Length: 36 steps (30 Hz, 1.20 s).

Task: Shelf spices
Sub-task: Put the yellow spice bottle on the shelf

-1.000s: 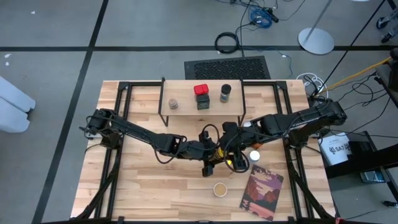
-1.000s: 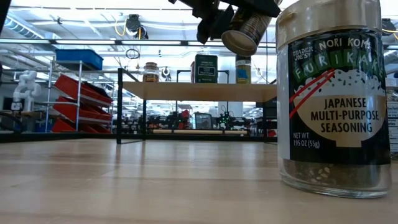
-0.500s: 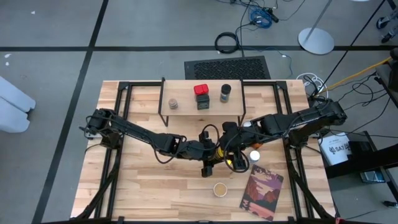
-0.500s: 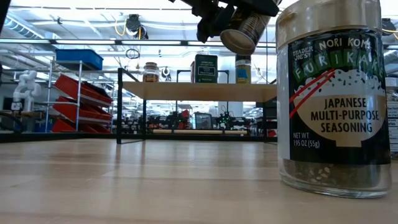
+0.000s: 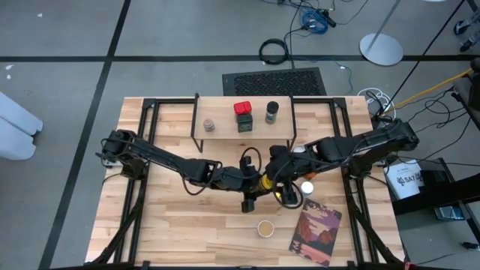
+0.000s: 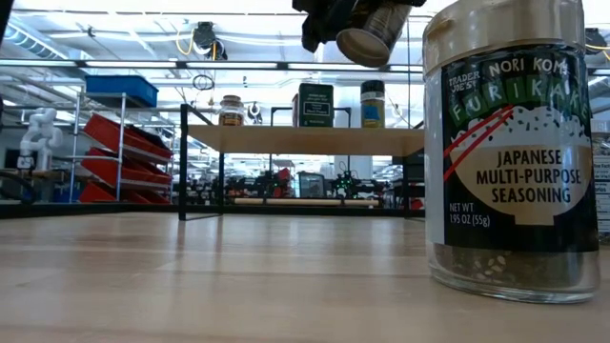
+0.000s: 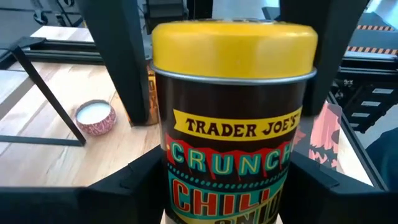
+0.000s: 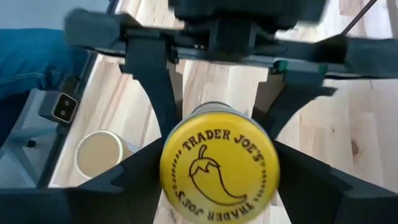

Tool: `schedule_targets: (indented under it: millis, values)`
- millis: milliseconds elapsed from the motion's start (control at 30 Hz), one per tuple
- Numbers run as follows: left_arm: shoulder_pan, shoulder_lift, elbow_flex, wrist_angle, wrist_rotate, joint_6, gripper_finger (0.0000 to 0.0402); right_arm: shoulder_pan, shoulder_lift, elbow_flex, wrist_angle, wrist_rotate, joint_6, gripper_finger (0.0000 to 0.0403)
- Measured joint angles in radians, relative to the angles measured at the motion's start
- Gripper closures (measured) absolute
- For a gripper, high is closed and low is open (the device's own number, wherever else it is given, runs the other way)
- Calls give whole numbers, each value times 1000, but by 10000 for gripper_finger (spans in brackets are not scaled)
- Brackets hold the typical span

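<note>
Handover: Trader Joe's chili onion tin [image 7: 233, 118], mid-table, aloft.
I see left gripper [image 5: 264, 182] clamping it; right gripper [image 5: 279, 178] straddling, grip uncertain; furikake jar [image 6: 512, 152], book [image 5: 316, 232] nearby.

We see a wood-plank worktop [image 5: 172, 225] on a black metal frame [image 5: 139, 202]. A flat book with a reddish-purple picture cover [image 5: 316, 232] lies near the worktop's front right corner, tilted. Grey floor [image 5: 60, 210] with dark tape lines [image 5: 90, 142] around it. Behind the worktop we see a black ribbed mat [image 5: 273, 80], a coiled black cable [image 5: 274, 51], a blue cable bundle [image 5: 316, 20] and a round white stand base [image 5: 380, 49]. Yellow cable [image 5: 435, 86] runs off right. In the low view we see racks with red bins [image 6: 114, 152] and a blue box [image 6: 119, 89] in the room behind.
</note>
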Motion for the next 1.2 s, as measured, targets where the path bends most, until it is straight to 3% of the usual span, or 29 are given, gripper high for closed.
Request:
schedule_targets:
  millis: [233, 533, 733, 1000, 1200]
  values:
    - [-8, -35, 0, -17, -1, 7, 162, 0, -1, 82, -81, 11, -7, 125]
    - [-18, -86, 2, -36, -1, 51, 162, -1, -6, 259, -245, 132, -45, 106]
    - [-19, -126, 0, -55, -11, 88, 162, 0, -19, 401, -451, 247, -2, 103]
    - [-19, -160, 1, -54, -24, 107, 162, 13, -85, 416, -486, 269, 52, 103]
    - [-5, -222, 1, -88, -109, 163, 162, 40, -90, 391, -543, 273, 116, 103]
